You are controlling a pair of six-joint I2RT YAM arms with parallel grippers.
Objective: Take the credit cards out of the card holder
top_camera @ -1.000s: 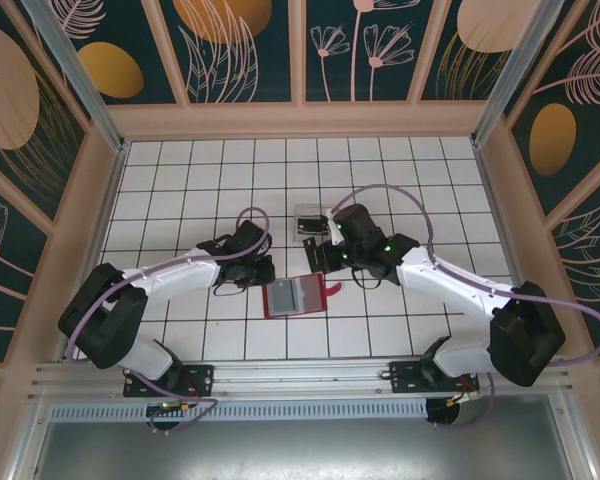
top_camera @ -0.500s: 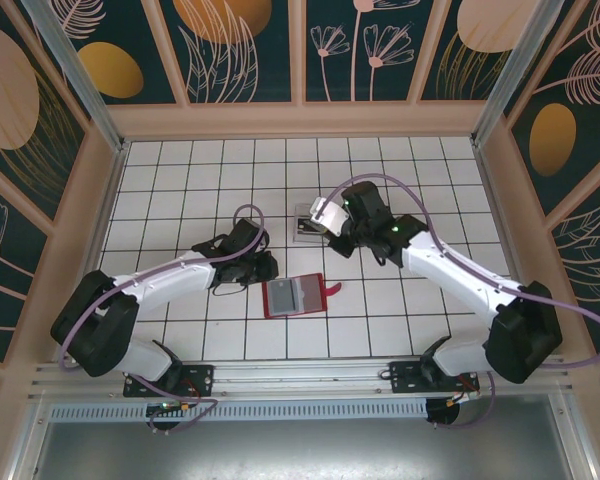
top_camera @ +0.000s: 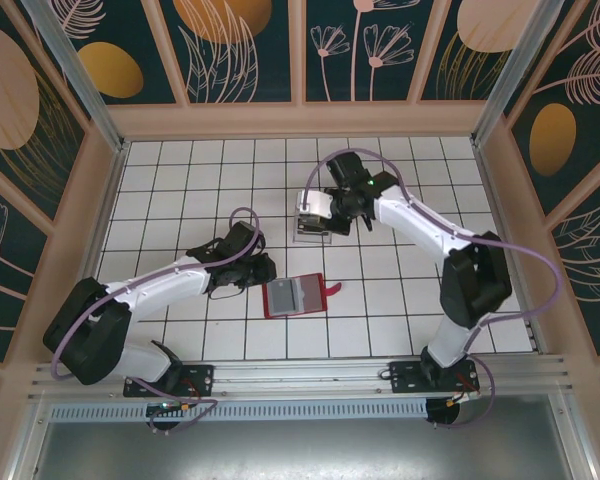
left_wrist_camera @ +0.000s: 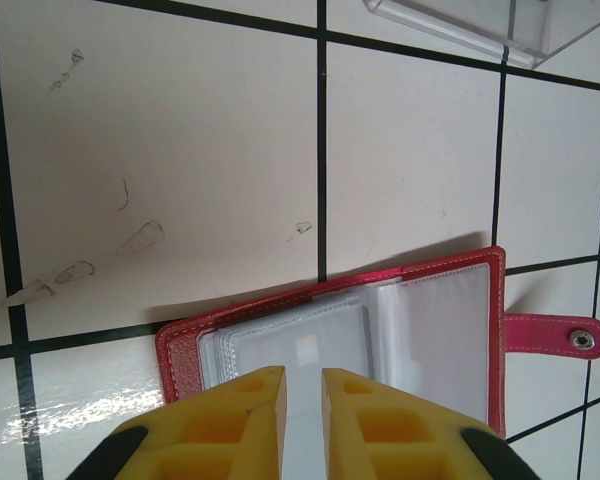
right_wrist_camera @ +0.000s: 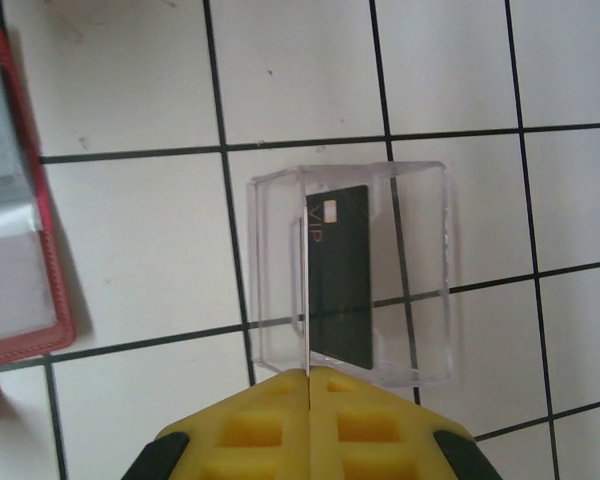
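Right fingers (right_wrist_camera: 260,430), newly above clear tray (right_wrist_camera: 425,200) on white-tiled table (right_wrist_camera: 110,90), clamped on credit card (top_camera: 321,207); left fingers (left_wrist_camera: 230,420) slightly apart.

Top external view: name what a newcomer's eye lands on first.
The open red card holder lies mid-table on the white tiled table, the left gripper at its left edge. Farther back, the right gripper pinches a pale card above a clear tray holding one dark card.

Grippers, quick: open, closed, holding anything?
Left gripper: nearly closed over the red folding wallet; grip cannot be told.
Right gripper: closed on a thin grey card over the clear plastic tray.
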